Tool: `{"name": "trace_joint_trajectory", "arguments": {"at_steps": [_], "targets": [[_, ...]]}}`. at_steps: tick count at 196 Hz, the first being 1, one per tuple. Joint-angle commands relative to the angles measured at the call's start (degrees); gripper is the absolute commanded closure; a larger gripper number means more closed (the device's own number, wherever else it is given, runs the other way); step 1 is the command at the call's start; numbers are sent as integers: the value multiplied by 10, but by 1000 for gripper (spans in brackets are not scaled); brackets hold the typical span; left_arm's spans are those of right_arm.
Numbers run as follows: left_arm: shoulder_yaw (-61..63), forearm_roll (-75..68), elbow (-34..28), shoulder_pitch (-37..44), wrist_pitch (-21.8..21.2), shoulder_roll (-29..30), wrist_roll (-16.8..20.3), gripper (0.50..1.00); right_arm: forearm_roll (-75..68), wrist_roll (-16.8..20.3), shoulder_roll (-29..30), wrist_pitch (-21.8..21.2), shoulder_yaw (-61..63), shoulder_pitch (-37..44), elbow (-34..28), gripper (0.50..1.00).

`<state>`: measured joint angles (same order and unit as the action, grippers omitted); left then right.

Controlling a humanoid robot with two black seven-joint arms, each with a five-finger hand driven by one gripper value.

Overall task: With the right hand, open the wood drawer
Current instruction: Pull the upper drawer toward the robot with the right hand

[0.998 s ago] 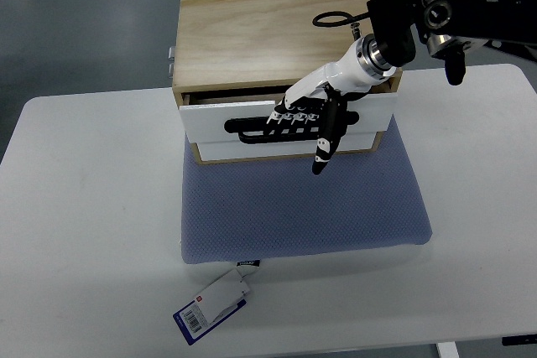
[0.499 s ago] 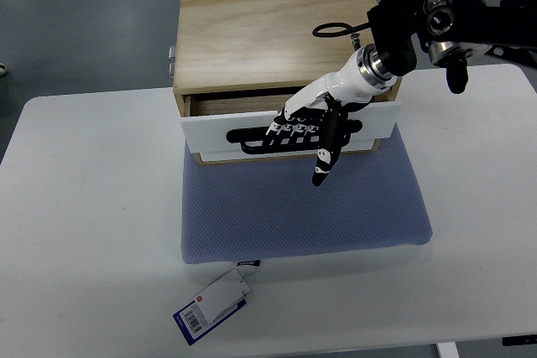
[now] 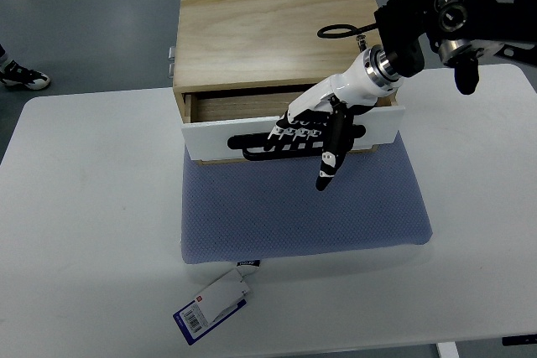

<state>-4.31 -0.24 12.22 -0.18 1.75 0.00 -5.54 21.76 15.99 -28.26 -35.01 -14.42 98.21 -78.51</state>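
Note:
A light wood box [image 3: 273, 27] stands at the back of the table on a blue-grey mat [image 3: 302, 203]. Its drawer has a white front [image 3: 210, 136] with a black handle [image 3: 252, 142] and is pulled part way out, showing the wooden inside [image 3: 239, 106]. My right hand [image 3: 306, 132], white with black fingers, reaches in from the upper right. Its fingers are hooked through the black handle, and the thumb points down over the mat. My left arm is out of the picture.
The white table [image 3: 84, 207] spreads to both sides of the mat. A blue and white tag [image 3: 214, 306] lies near the front edge. A person's shoe [image 3: 21, 77] shows on the floor at the far left.
The drawer has slid further out toward me, drawn by my right hand on the handle. A shoe has come into view at the left edge.

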Motion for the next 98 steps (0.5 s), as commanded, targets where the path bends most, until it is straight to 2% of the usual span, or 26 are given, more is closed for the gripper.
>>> {"name": "trace_joint_trajectory", "arguments": {"at_steps": [1,98], "targets": [[0,0,0,0,0,0,0,500,-9,0,-7,0,0,1,-6,556],[0,1,-1,0,0,0,0,500,-11,0,-23,0,-12,0,-33,554]]}}
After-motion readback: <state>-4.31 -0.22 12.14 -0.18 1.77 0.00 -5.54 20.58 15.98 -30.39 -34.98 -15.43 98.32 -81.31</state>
